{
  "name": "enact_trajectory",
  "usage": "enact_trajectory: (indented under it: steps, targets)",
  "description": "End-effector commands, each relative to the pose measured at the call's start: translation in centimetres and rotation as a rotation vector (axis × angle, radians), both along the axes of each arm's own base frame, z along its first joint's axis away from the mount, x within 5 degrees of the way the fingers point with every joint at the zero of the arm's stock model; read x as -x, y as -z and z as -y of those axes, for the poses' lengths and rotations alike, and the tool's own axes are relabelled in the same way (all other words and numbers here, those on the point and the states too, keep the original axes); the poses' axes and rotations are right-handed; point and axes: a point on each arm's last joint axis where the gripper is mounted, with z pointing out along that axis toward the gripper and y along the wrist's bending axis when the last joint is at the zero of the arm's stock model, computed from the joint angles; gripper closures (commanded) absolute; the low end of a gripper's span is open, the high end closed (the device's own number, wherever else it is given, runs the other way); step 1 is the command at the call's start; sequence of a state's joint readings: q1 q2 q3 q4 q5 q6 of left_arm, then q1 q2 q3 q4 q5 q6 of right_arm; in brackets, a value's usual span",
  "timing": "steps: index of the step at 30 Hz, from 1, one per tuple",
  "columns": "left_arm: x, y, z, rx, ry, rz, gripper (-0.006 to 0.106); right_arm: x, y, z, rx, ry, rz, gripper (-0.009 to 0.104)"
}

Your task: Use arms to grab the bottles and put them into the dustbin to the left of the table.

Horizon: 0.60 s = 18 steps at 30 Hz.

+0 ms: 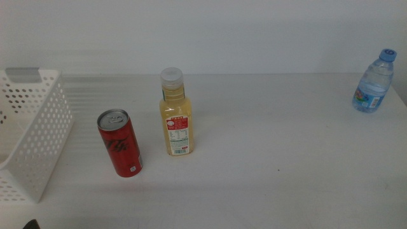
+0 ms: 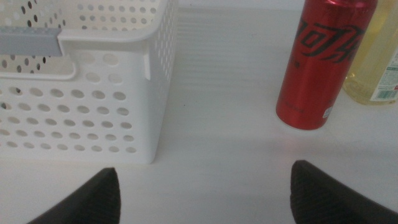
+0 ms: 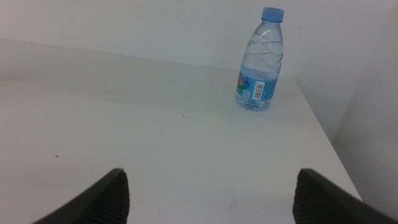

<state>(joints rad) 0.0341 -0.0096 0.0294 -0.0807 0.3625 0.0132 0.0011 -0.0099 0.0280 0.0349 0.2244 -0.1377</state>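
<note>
Now the left gripper [image 2: 202, 190] has its two jaws spread wide and holds nothing; only bare table [image 2: 224, 143] shows between them. Ahead of it stands the can [image 2: 322, 59], upright and a little to one side of the gap between the jaws, not touching them. The bin [image 2: 93, 93] is on the other side of that gap, also ahead, with its perforated wall and grey tab turned to the camera. Just behind the can, at the picture's edge, a part of the yellow bottle [image 2: 376, 65] is seen.

The right gripper [image 3: 208, 196] is open wide as well and is empty. The water bottle [image 3: 261, 59] stands upright well ahead of it, near the table's far corner, apart from the jaws and slightly off the line between them.

In the middle view neither arm shows clearly; there is only a small dark shape at the bottom edge, and I cannot tell what it is. Taking the can [image 1: 119, 143] as landmark: the bin [image 1: 32, 137] is near its left, at the table's left edge, with a strip of table between them. The yellow bottle [image 1: 175, 114] stands just to the right of the can and a little farther back, upright, not touching it. The water bottle [image 1: 375, 81] is far to the right of the can, by the far right corner of the table [image 1: 273, 172].
</note>
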Motion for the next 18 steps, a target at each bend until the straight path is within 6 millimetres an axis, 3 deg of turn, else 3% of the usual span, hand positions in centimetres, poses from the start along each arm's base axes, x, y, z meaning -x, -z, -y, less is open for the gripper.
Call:
enact_trajectory:
  steps: [1, 9, 18]
  targets:
    - [-0.4, -0.5, 0.0, 0.035, -0.002, 0.051, 0.010, 0.1, -1.0, 0.1, 0.012, 0.007, 0.104, 0.018]
    - [-2.0, -1.1, 0.7, 0.043, 0.093, 0.064, 0.010, 0.1, -1.0, 0.1, 0.012, 0.007, 0.104, 0.018]
    - [-4.8, -1.4, 3.0, 0.039, 0.289, 0.106, 0.010, 0.1, -1.0, 0.1, 0.012, 0.007, 0.104, 0.018]
